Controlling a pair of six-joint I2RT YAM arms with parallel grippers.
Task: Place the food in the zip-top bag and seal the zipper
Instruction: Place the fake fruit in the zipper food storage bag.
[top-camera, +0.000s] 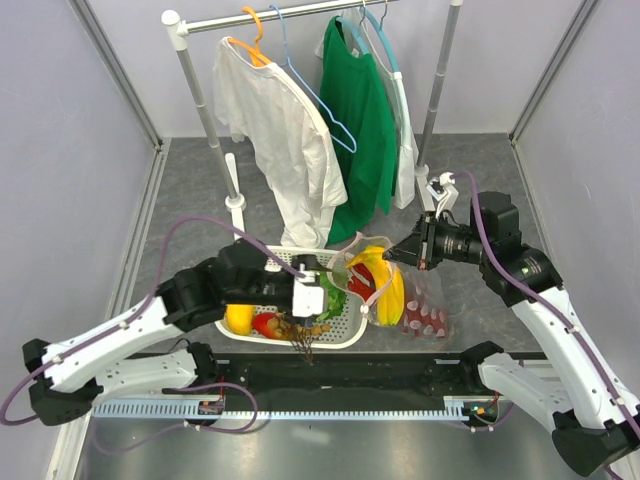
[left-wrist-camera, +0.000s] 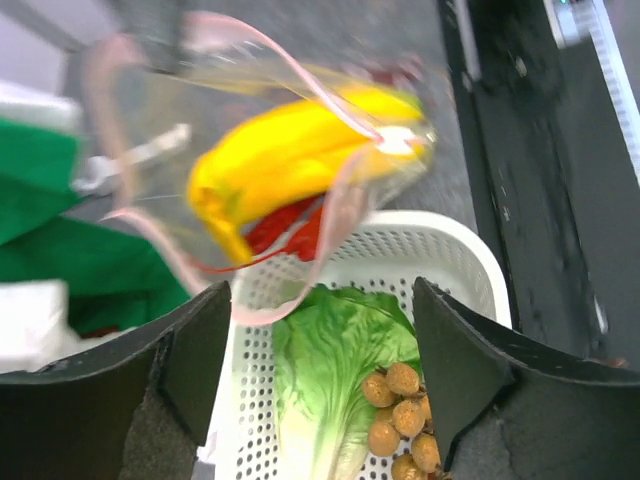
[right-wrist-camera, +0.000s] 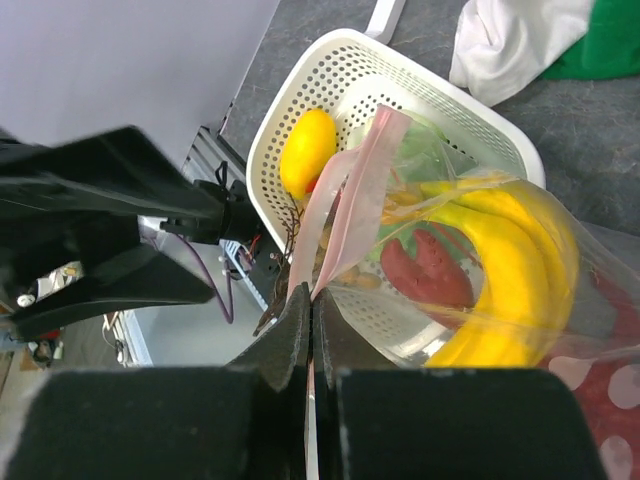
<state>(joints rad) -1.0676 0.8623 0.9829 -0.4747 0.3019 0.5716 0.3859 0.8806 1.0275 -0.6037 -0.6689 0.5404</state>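
My right gripper (right-wrist-camera: 312, 300) is shut on the pink zipper (right-wrist-camera: 345, 200) and holds the clear zip-top bag (top-camera: 395, 290) with its mouth open over the basket's right end. Inside the bag lie a yellow banana (right-wrist-camera: 520, 260) and a red lobster (right-wrist-camera: 430, 265). My left gripper (left-wrist-camera: 318, 300) hangs open and empty over the white basket (left-wrist-camera: 440, 250), just below the bag's pink rim (left-wrist-camera: 150, 240). Under it lie the green lettuce (left-wrist-camera: 330, 360) and the brown longan bunch (left-wrist-camera: 400, 420). A yellow fruit (top-camera: 240, 318) with red beside it sits at the basket's left end.
A clothes rack with a white shirt (top-camera: 280, 130) and a green shirt (top-camera: 360, 120) stands behind the basket. The red, white-dotted part on the right is the bag's own printed lower end. A black bar (top-camera: 340, 370) runs along the near table edge.
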